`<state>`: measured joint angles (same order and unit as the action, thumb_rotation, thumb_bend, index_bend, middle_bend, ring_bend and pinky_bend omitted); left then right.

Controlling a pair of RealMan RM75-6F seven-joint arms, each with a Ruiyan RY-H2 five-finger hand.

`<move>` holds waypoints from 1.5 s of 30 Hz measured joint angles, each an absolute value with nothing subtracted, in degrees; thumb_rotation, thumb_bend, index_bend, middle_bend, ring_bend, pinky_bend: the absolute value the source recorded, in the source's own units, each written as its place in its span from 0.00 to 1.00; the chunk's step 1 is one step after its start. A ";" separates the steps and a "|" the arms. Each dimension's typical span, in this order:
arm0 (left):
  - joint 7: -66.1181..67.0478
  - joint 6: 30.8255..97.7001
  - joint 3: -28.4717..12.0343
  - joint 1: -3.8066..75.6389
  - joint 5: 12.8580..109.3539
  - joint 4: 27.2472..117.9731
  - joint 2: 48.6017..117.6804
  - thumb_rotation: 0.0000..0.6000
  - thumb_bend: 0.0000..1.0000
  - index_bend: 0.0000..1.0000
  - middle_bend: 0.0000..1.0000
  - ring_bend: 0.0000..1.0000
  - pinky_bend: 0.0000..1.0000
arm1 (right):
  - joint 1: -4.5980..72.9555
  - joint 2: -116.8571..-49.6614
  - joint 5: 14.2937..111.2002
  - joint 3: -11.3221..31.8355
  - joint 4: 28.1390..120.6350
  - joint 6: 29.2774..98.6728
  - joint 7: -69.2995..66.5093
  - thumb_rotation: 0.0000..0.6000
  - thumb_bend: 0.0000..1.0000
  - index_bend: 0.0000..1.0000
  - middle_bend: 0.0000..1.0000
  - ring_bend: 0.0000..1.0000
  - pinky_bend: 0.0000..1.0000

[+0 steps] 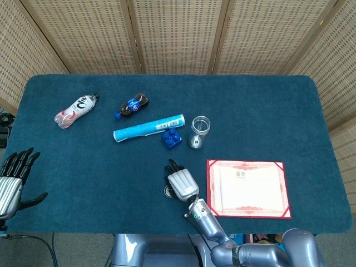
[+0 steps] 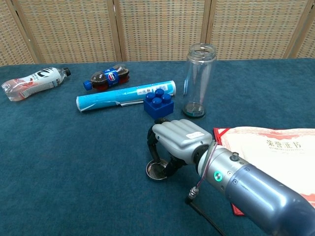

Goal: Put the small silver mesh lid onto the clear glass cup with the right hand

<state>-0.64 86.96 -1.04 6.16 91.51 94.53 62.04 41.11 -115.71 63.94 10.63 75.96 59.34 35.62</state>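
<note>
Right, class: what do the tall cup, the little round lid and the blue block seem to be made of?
Cup: clear glass or perhaps plastic, glossy; the screen shows through it.
Lid: shiny silver metal, seemingly fine mesh inside a rim.
Block: smooth moulded plastic, to judge by its studs and even colour.

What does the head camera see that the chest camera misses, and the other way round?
Only the head view shows the left robot hand, open at the table edge, and the whole certificate. Only the chest view shows the small mesh lid clearly, on the cloth under the right robot hand's fingertips. Both show the glass cup, blue block, tube and two bottles.
</note>
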 measured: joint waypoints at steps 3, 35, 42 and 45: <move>-0.60 86.92 -1.06 6.19 91.47 94.55 62.05 1.00 0.18 0.00 0.00 0.00 0.00 | 41.11 -115.66 63.78 10.63 76.06 59.44 35.93 1.00 0.54 0.68 0.31 0.07 0.35; 1.11 87.58 -0.97 6.06 92.02 95.43 62.16 1.00 0.18 0.00 0.00 0.00 0.00 | 38.89 -102.11 63.08 10.18 94.33 67.77 47.86 1.00 0.54 0.68 0.31 0.08 0.35; 0.95 87.81 -1.03 5.93 91.90 95.36 62.12 1.00 0.18 0.00 0.00 0.00 0.00 | 38.53 -97.28 62.90 10.96 99.86 70.13 51.04 1.00 0.54 0.68 0.30 0.08 0.35; 0.84 87.84 -1.06 5.91 91.87 95.39 62.07 1.00 0.18 0.00 0.00 0.00 0.00 | 38.52 -95.22 62.67 11.51 102.40 71.14 52.51 1.00 0.54 0.68 0.30 0.08 0.35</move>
